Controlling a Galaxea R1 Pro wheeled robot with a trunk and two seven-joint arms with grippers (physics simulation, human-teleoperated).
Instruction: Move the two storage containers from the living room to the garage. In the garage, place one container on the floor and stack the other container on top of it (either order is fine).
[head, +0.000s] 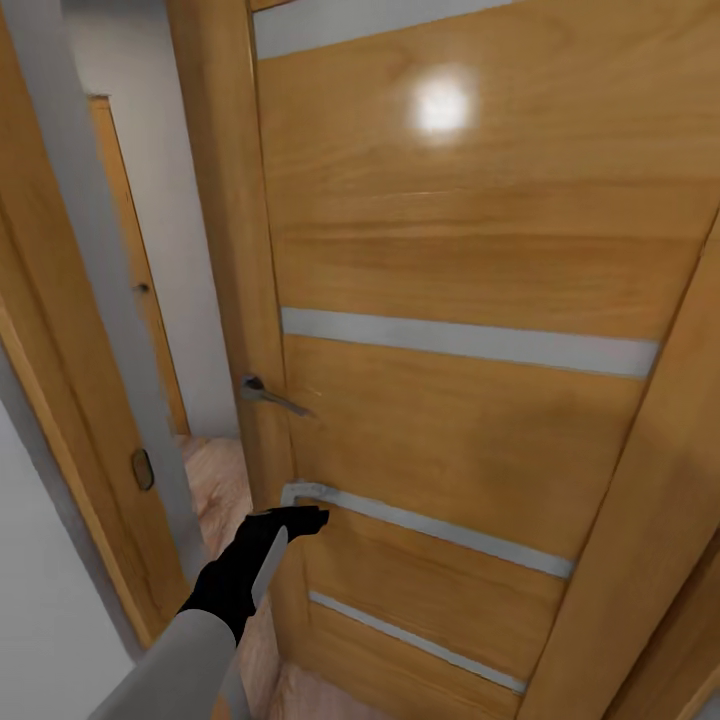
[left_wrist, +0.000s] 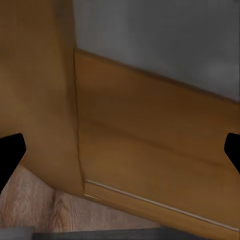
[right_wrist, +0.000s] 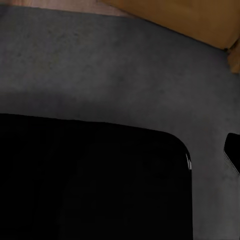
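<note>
Storage containers are nowhere visible here. My left hand (head: 300, 520), fingers spread and empty, touches a wooden door (head: 450, 300) below its lever handle (head: 268, 395); I should push steadily near this edge.

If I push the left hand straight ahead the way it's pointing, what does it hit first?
Most likely the wooden door. The left hand points at its lower edge, beside a grey inlay strip, and the left wrist view shows the door panel dead ahead. The remaining gap is hard to judge.
</note>
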